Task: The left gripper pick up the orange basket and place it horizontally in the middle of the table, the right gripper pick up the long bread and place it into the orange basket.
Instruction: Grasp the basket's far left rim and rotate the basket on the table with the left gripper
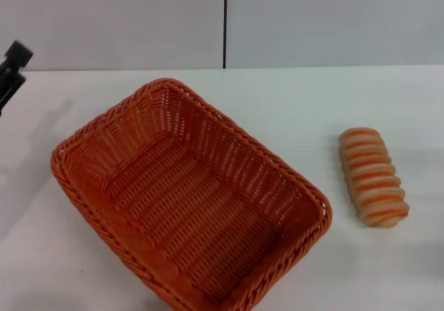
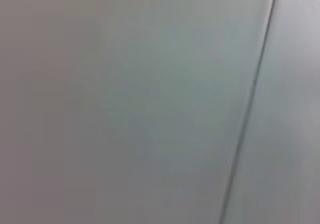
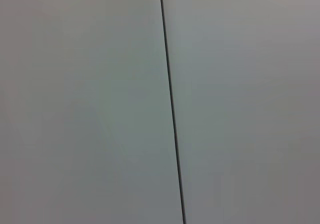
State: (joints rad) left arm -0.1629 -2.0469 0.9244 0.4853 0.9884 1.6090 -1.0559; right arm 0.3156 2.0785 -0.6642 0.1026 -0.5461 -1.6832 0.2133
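Claw [image 1: 12, 64] far left, clear of basket [image 1: 187, 200]

I can't find any words, numbers, labels or signs to read here. Nothing is written on the orange basket [image 1: 187, 200], the long bread [image 1: 372, 178] or the worktop [image 1: 291, 103].

Even, bright, diffuse light fills the head view. The plain white table [image 1: 291, 110] carries a soft grey shadow at its left side. Both wrist views show only the blurred pale grey wall [image 3: 90, 104], without glare.
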